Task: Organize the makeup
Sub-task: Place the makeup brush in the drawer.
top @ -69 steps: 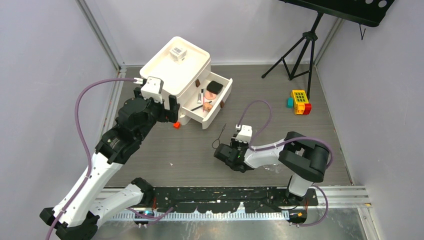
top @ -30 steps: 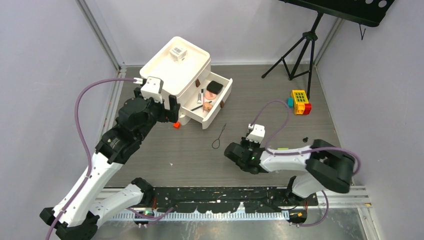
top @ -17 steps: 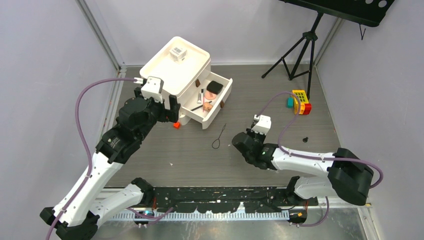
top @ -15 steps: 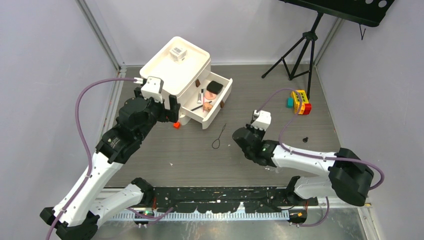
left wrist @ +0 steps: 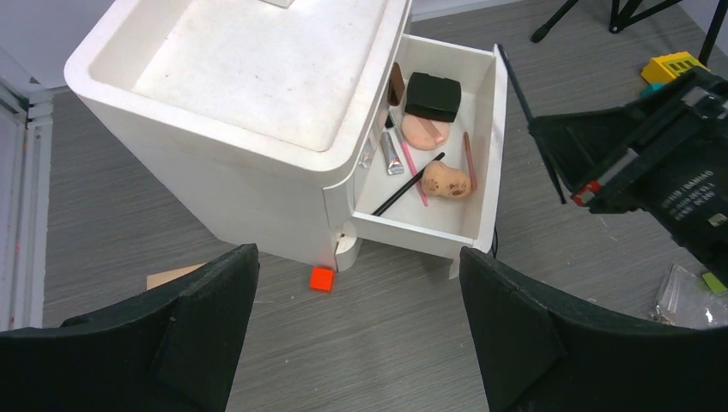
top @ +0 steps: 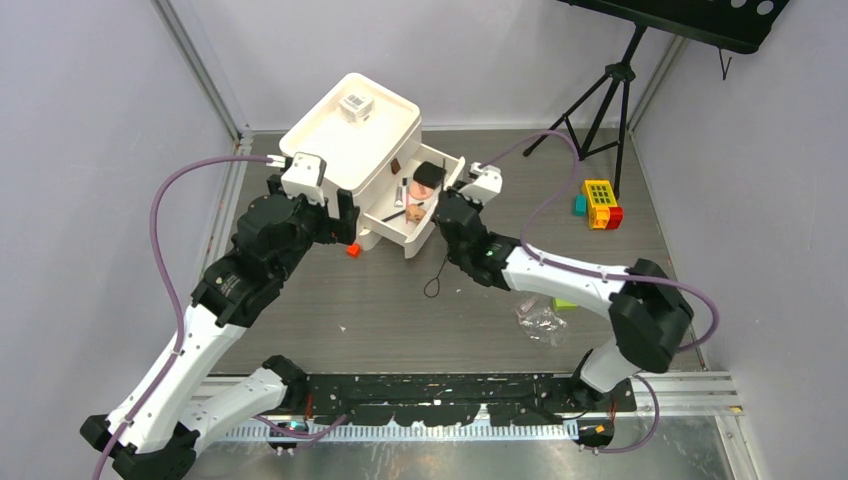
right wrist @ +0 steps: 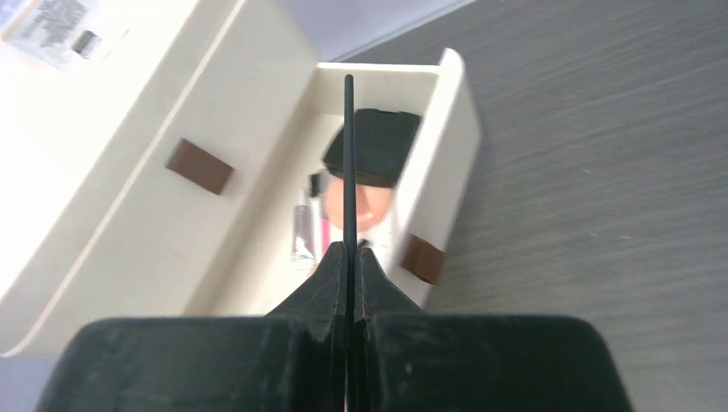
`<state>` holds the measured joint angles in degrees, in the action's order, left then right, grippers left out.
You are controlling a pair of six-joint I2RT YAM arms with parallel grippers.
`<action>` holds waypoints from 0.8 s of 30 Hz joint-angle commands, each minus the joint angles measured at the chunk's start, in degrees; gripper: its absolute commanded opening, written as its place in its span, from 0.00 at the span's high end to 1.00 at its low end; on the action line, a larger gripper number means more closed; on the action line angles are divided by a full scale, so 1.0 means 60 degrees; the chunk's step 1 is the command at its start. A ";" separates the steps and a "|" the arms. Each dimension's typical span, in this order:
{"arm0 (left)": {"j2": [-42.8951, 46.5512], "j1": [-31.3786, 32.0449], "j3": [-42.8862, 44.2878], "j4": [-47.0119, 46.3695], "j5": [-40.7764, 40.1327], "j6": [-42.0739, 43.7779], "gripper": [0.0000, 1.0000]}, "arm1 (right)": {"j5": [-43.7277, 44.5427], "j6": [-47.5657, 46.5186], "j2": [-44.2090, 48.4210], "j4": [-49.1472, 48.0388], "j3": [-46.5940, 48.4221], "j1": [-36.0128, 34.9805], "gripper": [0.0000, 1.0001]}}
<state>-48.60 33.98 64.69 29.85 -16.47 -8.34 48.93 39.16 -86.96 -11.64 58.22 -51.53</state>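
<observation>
Pencil (right wrist: 348, 154) pinched tight in right gripper (right wrist: 348, 251), tip at drawer (right wrist: 439, 167) rim, stowing step in hand; next likely needs lowering into drawer and release; left gripper (left wrist: 358, 266) wide, empty, near drawer front.

Drawer box (left wrist: 257, 77): white plastic, smooth, faint sheen.
Counter (left wrist: 386, 360): grey wood-grain laminate, matt.
Black pencil (right wrist: 348, 163): smooth, matt.
Right gripper (right wrist: 348, 257): black plastic, matt, slightly grainy.
Compact (left wrist: 433, 95): black, satin.
Sponge (left wrist: 447, 180): peach foam, porous, dull.
Tube (left wrist: 391, 154): silvery, glossy.
Red cube (left wrist: 321, 278): smooth plastic.
Wrapper (top: 540, 320): clear film, crinkled, shiny.
</observation>
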 commanded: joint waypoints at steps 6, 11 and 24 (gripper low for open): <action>0.0105 -0.0080 -0.0031 -0.0332 -0.0139 0.0129 0.12 | -0.0776 0.0248 -0.2054 -0.1789 0.2166 0.0057 1.00; 0.0217 -0.0078 -0.0049 -0.0351 -0.0180 0.0199 0.12 | -0.1050 0.0361 -0.2515 -0.2062 0.2384 0.0119 0.78; 0.0250 -0.0094 -0.0087 -0.0369 -0.0199 0.0216 0.11 | -0.1282 -0.0351 -0.1756 -0.1852 0.1994 0.0703 0.65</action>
<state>-47.75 33.65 64.25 29.85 -16.95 -7.84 41.01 40.56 -103.11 -20.53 71.11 -48.45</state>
